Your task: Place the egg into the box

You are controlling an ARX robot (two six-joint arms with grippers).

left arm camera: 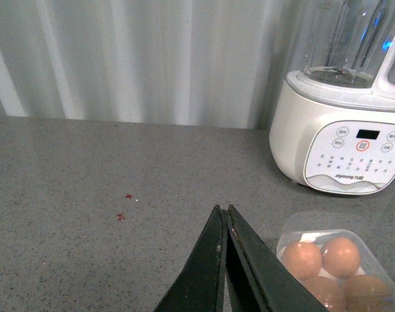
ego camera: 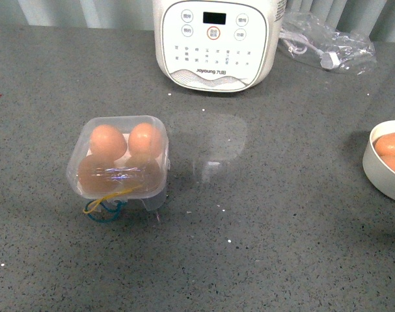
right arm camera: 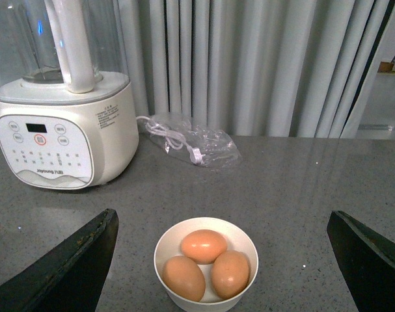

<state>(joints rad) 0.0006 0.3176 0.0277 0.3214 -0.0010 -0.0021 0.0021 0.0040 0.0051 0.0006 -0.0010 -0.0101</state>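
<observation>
Sitting in the box (ego camera: 119, 159), four brown eggs fill all four cells; the two far ones (ego camera: 107, 139) show clearly and the two near ones are blurred behind the clear wall. Which of them is the egg of the task cannot be told, as they look alike. The far eggs appear to stand with the long axis roughly upright in their cells. The clear lid (ego camera: 207, 143) lies open flat on the table (ego camera: 282, 227), to the right of the box in the front view. Yellow and blue rubber bands (ego camera: 106, 207) lie against the near edge of the box.

Behind the box stands a white blender appliance (ego camera: 215, 42) with a control panel. Beside it, farther right, lies a clear plastic bag (ego camera: 324, 42) holding a white cable. A round white bowl (right arm camera: 205, 268) stands well apart at the right, holding three more brown eggs lying on their sides.

The left gripper (left arm camera: 224, 218) has its fingers pressed together with nothing between them, near the box. The right gripper (right arm camera: 223, 227) is spread wide above the bowl, holding nothing.
</observation>
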